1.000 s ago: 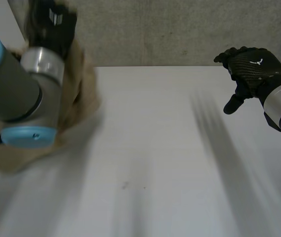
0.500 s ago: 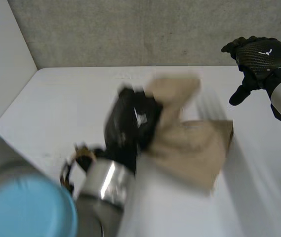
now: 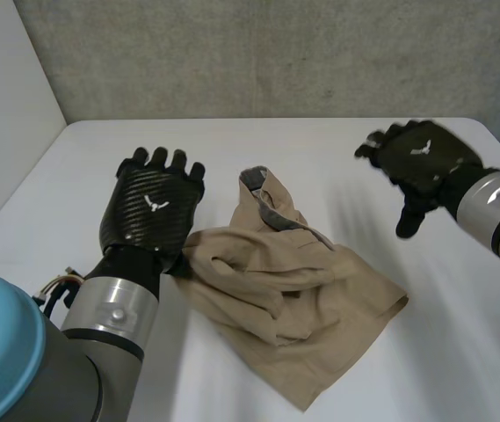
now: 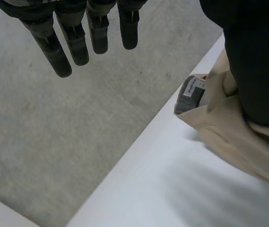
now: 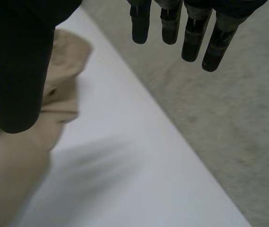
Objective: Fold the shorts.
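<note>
The tan shorts (image 3: 298,286) lie crumpled in a loose heap in the middle of the white table (image 3: 83,176), with the grey-lined waistband (image 3: 257,181) at the far end. My left hand (image 3: 153,211) hovers at the heap's left edge, fingers straight and spread, holding nothing. In the left wrist view its fingers (image 4: 77,38) point at the wall, and the shorts (image 4: 229,127) with their grey label lie beside its thumb. My right hand (image 3: 421,163) hangs open above the table to the right of the shorts. Its fingers (image 5: 191,33) are straight, and the shorts (image 5: 54,94) show beside its thumb.
A grey concrete wall (image 3: 276,57) runs along the table's far edge. A white side wall (image 3: 3,114) stands at the left. Bare tabletop lies to the left, right and front of the shorts.
My left hand swung the shorts from the far left to the middle and let them drop in a heap; its fingers are now straight. My right hand came down and left, toward the shorts.
</note>
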Controlling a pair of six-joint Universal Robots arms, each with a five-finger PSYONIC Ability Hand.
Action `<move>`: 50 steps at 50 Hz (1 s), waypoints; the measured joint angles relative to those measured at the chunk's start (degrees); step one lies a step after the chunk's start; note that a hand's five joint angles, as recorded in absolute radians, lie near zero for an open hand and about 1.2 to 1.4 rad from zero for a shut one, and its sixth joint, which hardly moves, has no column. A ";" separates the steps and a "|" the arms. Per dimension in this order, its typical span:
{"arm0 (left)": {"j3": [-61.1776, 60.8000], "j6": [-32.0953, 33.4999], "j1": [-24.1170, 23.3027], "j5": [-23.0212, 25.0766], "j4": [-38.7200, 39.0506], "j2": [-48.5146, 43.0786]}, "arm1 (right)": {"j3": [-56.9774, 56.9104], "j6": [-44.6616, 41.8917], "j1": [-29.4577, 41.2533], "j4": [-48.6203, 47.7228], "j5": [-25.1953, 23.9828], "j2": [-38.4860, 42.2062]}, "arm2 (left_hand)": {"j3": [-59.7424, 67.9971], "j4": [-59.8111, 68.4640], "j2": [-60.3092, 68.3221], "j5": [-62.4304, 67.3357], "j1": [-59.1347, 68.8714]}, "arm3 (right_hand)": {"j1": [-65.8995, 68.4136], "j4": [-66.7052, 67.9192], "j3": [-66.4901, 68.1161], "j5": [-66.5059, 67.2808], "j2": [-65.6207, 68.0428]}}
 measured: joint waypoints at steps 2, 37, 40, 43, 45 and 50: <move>-0.04 -3.41 0.15 -0.69 -2.10 0.12 | 0.27 -1.10 0.05 1.67 -0.91 0.88 | 0.00 0.00 0.00 -0.01 0.00 | 0.00 0.00 0.00 0.00 0.00; 1.04 -34.44 7.75 8.47 -27.71 -5.31 | 6.01 11.21 13.41 -13.60 -0.23 13.66 | 26.79 27.34 28.05 27.50 29.78 | 36.48 38.67 40.55 35.82 42.84; 2.27 -34.42 7.78 8.56 -27.27 -7.62 | 6.04 11.22 14.37 -16.76 1.37 13.74 | 36.97 37.55 37.86 37.35 38.92 | 45.86 51.66 53.24 49.44 54.59; 4.94 -34.26 8.13 8.38 -26.29 -9.99 | 5.30 11.22 15.45 -19.76 3.40 13.31 | 51.39 52.23 52.73 51.59 50.42 | 46.94 54.35 55.66 52.54 56.54; 6.89 -34.04 8.55 8.18 -25.54 -10.68 | 4.26 11.25 15.84 -20.67 4.46 12.67 | 52.03 52.88 53.13 52.12 50.62 | 46.94 54.35 55.65 52.54 56.54; 13.60 -33.04 9.79 7.46 -23.47 -9.81 | -0.92 11.91 16.22 -21.27 7.44 9.46 | 53.50 54.17 54.68 52.70 50.72 | 46.94 54.35 55.66 52.55 56.54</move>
